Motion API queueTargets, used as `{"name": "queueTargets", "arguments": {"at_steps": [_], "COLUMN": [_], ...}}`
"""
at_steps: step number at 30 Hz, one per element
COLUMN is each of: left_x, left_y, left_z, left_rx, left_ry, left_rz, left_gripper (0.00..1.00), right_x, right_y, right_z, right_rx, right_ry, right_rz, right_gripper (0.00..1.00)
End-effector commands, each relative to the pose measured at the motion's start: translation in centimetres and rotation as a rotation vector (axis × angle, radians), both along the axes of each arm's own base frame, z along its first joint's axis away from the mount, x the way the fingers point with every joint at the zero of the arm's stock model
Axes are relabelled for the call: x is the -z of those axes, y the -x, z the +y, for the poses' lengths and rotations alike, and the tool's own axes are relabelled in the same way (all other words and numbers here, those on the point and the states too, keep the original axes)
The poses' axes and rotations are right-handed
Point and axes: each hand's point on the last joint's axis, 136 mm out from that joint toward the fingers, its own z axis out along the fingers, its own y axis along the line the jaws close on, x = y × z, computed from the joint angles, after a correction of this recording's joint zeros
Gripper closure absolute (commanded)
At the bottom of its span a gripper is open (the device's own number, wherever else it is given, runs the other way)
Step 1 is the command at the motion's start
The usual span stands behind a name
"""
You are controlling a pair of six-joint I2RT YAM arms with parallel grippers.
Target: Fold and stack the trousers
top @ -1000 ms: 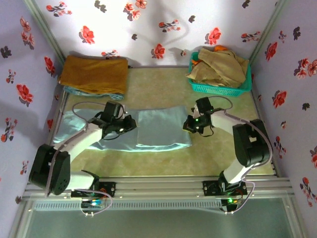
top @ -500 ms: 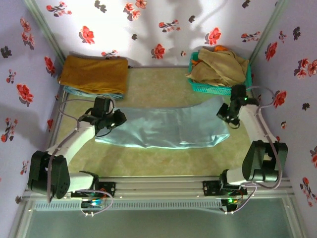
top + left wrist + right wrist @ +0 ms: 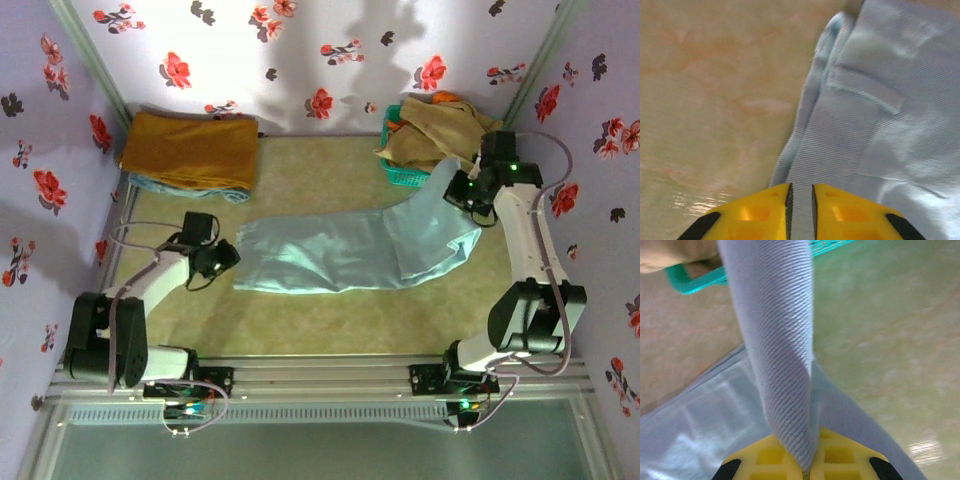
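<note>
The pale marbled tabletop point(image 3: 330, 330) is my biggest reference. Stretched across its middle lies the large pair of pale blue-grey trousers of thin smooth cloth point(image 3: 330, 255), running from just right of my left arm's tool to the far right side. A second ago that cloth lay long and flat farther left, only its right part doubled, with both arms close together over it. Since then the arms have drawn apart and shifted it to the right. The right end now rises off the table in a hanging flap, in front of the teal plastic basket point(image 3: 400, 172) of crumpled beige-tan garments point(image 3: 440, 130). The folded mustard-brown cloth point(image 3: 188, 148) rests at the back left corner, well apart. The right gripper point(image 3: 468, 192) is clamped tight on that raised end, and in its wrist camera a strip of the cloth climbs straight out from between the yellow fingers. The left gripper point(image 3: 226, 258) sits low at the left end. Its fingers point(image 3: 765, 210) are parted by only a thin slit with cloth showing in it, and I cannot tell whether it still has a grip. I judge this as laying the garment out straight, so the actual folding and stacking lie ahead.
</note>
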Motion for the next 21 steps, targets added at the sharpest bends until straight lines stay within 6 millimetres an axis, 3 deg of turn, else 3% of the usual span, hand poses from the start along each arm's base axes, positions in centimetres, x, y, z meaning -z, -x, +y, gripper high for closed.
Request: {"name": "queueTargets", "arguments": {"at_steps": [1, 9, 15, 21], "left_x": [2.0, 3.4, 3.8, 4.2], "left_y": [0.8, 2.1, 2.5, 2.8], "left_z": [-0.2, -1.4, -1.8, -2.0], "left_rx": [0.033, 0.086, 0.100, 0.100], "left_ry": [0.004, 0.053, 0.059, 0.076], "left_rz": [0.035, 0.046, 0.040, 0.034], "left_gripper": [0.86, 1.00, 1.00, 1.00], "right_x": [-4.3, -6.7, -7.6, -5.9], "right_y": [-0.1, 1.4, 1.9, 2.2], "right_z": [5.6, 16.8, 24.6, 32.6], "right_rx": [-0.107, -0.228, -0.281, -0.373], "right_ry": [-0.142, -0.249, -0.303, -0.325], "right_rz": [-0.102, -0.160, -0.173, -0.123], "right_gripper": [1.00, 1.00, 1.00, 1.00]}}
